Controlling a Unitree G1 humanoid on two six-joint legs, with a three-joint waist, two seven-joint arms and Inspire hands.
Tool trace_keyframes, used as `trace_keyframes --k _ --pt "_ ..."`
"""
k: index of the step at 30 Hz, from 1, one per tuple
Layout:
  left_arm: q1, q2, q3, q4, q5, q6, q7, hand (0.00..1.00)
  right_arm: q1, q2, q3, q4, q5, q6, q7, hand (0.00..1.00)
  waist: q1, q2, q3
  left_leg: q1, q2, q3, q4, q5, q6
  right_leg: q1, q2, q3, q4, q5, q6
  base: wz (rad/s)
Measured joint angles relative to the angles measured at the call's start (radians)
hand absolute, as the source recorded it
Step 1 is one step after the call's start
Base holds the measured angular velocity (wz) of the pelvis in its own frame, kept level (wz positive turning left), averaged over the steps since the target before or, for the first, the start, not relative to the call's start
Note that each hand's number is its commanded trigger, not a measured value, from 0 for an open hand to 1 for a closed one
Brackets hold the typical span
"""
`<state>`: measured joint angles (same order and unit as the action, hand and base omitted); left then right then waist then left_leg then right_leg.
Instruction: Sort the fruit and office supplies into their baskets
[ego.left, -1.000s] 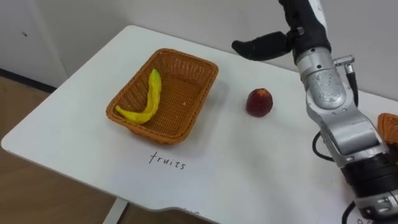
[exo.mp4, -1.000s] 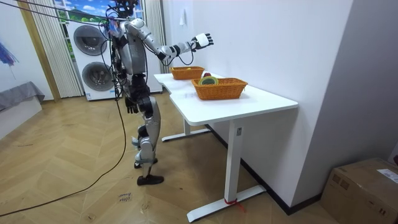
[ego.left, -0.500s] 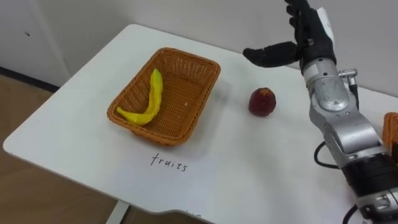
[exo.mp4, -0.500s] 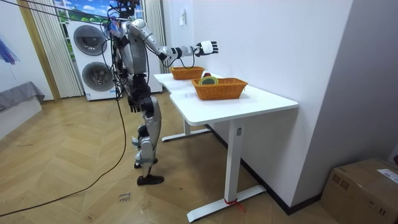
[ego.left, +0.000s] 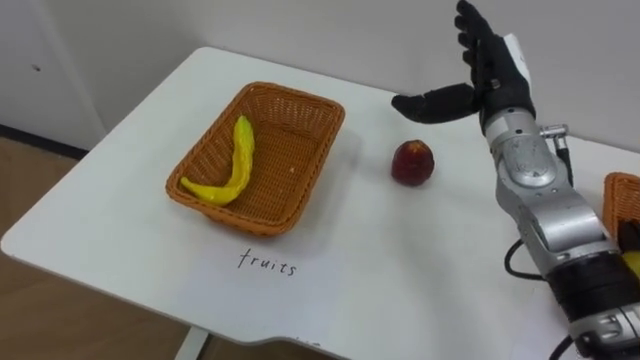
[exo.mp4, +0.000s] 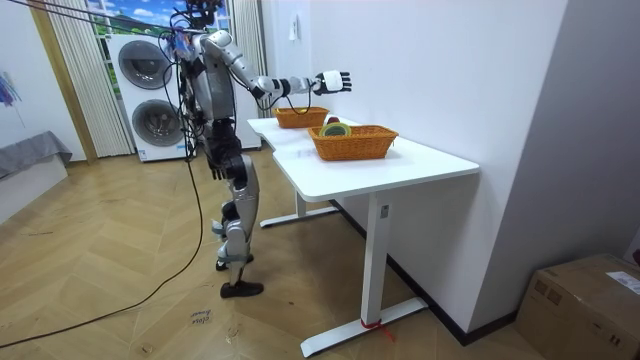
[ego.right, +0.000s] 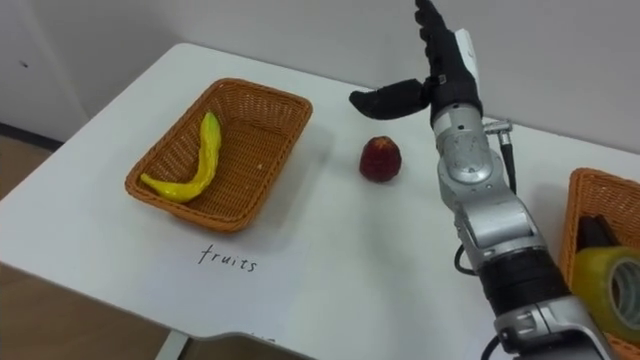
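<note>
Hovering above the white table (ego.left: 400, 250), the right hand (ego.left: 498, 78) is raised and released: fingers straight and spread, thumb out sideways, holding nothing. The apple (ego.left: 412, 163) rests on the tabletop just below the thumb, between the hand and the fruit basket (ego.left: 292, 93). A banana (ego.left: 238, 160) lies inside that basket, with a handwritten label (ego.left: 268, 263) on the table before it. A second basket (ego.right: 588, 183), at far right, holds a tape roll (ego.right: 612, 282). Room view: the robot stands at the table's near side; the left hand (exo.mp4: 212, 170) hangs by the hip, and whether it is released or clenched cannot be told.
</note>
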<state>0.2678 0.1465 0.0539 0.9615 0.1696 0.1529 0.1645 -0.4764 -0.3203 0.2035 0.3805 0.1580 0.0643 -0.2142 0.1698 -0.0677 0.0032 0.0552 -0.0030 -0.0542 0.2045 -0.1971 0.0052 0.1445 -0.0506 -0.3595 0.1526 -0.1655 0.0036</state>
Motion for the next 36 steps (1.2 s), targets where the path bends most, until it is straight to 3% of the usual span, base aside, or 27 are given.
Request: trace_keyframes --k 16,24,36 --pt "0.018 0.0 0.001 0.002 0.001 0.001 0.002 0.0 0.033 0.0 0.001 0.056 -0.002 0.0 0.008 0.0 0.006 -0.003 0.0005 -0.018 0.004 0.024 -0.008 0.0 0.0 -0.03 0.002 0.019 0.0 -0.001 0.001 -0.03" --pt "0.019 0.0 0.001 0.002 0.001 0.017 0.001 0.0 0.032 0.0 0.013 0.171 -0.007 0.01 0.022 0.0 0.029 -0.005 -0.0012 -0.017 0.005 0.03 -0.007 0.0 0.001 -0.035 0.002 0.031 0.0 -0.001 0.001 -0.01" --pt "0.023 0.0 0.0 0.002 0.001 0.017 0.002 0.0 0.033 0.01 0.031 0.225 -0.003 0.012 0.045 0.0 0.036 -0.004 -0.0004 -0.016 0.004 0.023 -0.007 0.001 0.0 -0.026 0.002 0.024 0.0 -0.001 0.002 0.01"
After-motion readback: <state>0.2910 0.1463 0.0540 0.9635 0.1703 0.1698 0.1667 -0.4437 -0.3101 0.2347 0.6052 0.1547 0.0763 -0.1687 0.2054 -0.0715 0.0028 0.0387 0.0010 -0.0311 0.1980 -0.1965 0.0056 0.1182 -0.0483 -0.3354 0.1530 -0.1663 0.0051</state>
